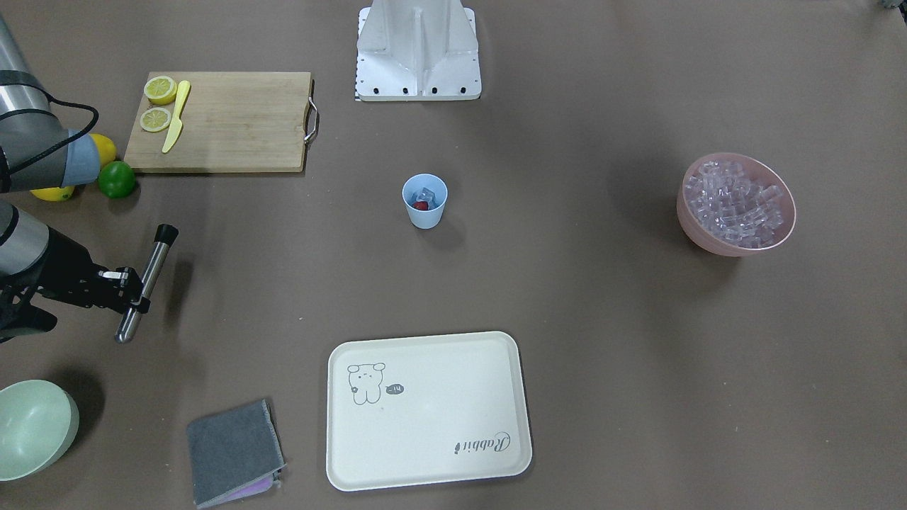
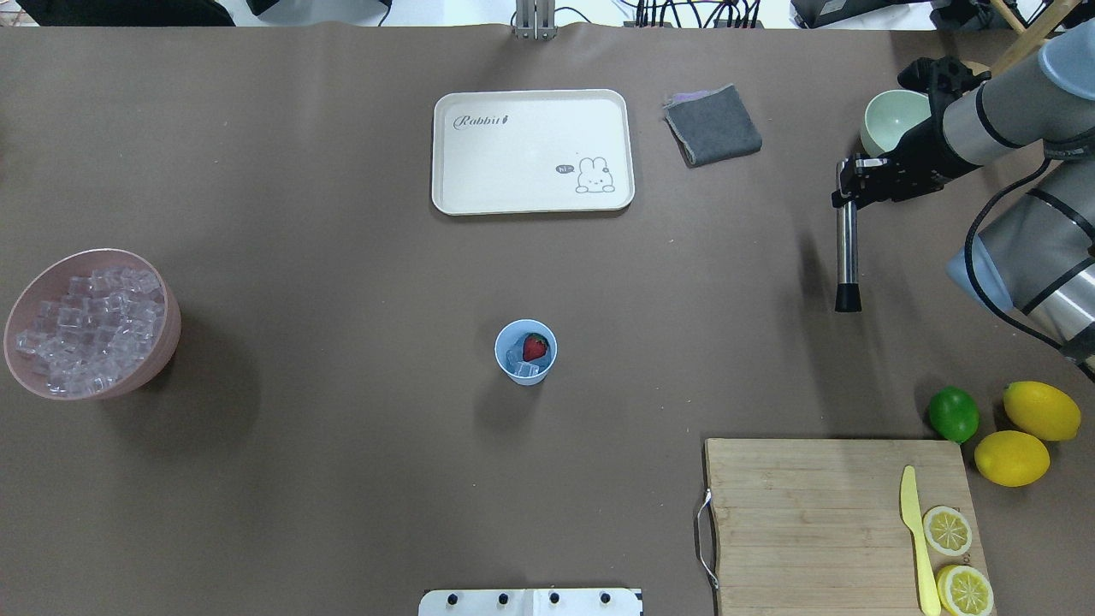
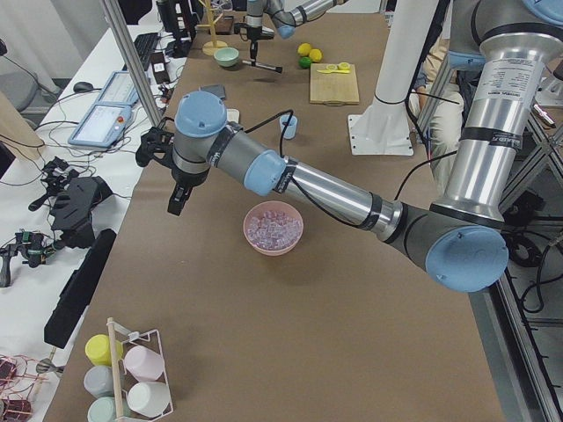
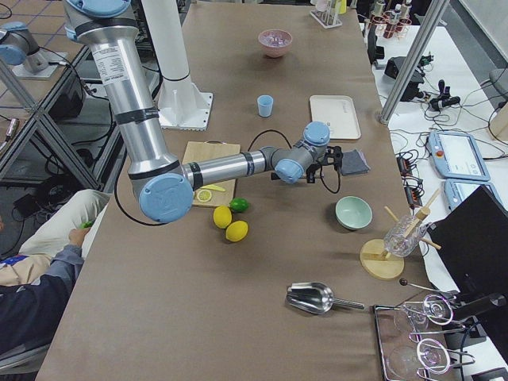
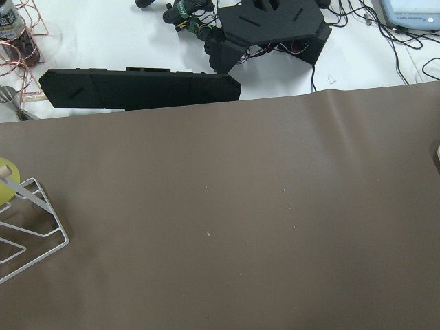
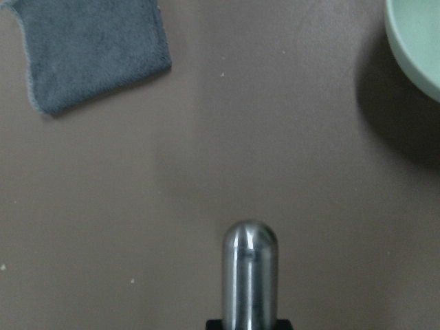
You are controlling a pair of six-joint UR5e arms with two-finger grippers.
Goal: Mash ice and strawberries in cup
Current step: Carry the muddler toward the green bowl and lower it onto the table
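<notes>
The light blue cup [image 2: 514, 334] stands upright mid-table, also seen from the front [image 1: 426, 215]. Inside it lie the strawberry [image 2: 535, 346] and some clear ice [image 2: 522, 368]. My right gripper [image 2: 847, 192] is far off to the cup's right, shut on a steel muddler [image 2: 846, 257] with a black tip, held level above the table [image 1: 152, 265]. The right wrist view shows the muddler's rounded end [image 6: 249, 268]. My left gripper [image 3: 176, 198] appears only in the left side view, hanging beyond the pink bowl; I cannot tell whether it is open or closed.
A pink bowl [image 2: 168, 329] full of ice cubes [image 2: 85, 325] sits at far left. A cream tray [image 2: 530, 150], grey cloth [image 2: 714, 126] and pale green bowl [image 2: 890, 120] lie at the back. A cutting board [image 2: 813, 513] with lemon halves and a yellow knife [image 2: 915, 539], a lime [image 2: 953, 413] and two lemons are at right.
</notes>
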